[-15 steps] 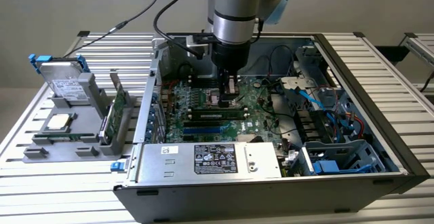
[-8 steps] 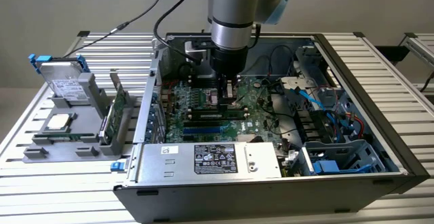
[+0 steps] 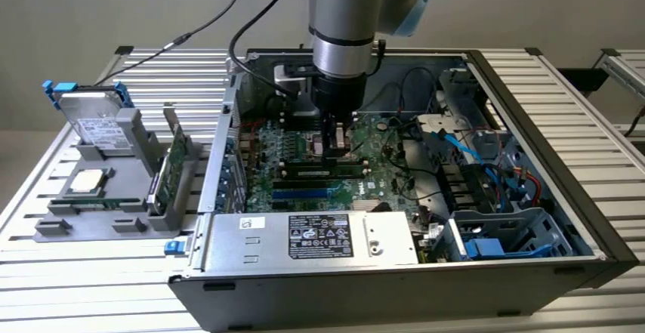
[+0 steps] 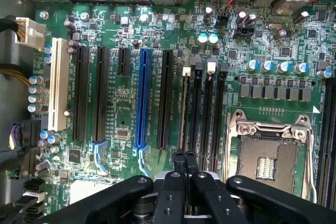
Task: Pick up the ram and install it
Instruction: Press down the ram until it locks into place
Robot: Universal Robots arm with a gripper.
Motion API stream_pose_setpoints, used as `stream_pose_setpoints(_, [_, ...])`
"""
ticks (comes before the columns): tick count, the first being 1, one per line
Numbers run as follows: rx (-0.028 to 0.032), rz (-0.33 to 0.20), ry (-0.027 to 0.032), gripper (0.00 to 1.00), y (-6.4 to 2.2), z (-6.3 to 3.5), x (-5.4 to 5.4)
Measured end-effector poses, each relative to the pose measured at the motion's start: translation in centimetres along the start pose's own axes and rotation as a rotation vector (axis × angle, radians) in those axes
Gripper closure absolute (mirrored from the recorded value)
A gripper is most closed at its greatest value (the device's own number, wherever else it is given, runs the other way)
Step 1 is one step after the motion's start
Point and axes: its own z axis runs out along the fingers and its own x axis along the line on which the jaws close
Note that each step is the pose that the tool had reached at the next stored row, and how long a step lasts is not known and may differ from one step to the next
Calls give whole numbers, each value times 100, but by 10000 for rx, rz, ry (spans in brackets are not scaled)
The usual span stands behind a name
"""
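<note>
Gripper (image 3: 337, 146) lowered into the open computer case (image 3: 564, 220), fingers (image 4: 179, 162) pressed together on the top edge of the ram (image 4: 184, 109) — a thin stick standing edge-up in a memory slot, between the black expansion slots and the CPU socket (image 4: 269, 162) of the motherboard (image 4: 131, 14).

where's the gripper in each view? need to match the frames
Exterior view: gripper at the picture's middle, low over the motherboard and its black slots.
Wrist view: shut fingertips at the end of a long black slot, near the CPU socket.
Shared landmark: the blue slot, a few slots from the fingertips.
</note>
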Motion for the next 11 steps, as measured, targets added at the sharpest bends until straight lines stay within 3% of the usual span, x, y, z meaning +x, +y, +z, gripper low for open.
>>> stream_pose_setpoints(6, [-18, -3, -15, 90, 9, -231, 28])
stream_pose_setpoints(11, [-30, -6, -61, 90, 15, -359, 64])
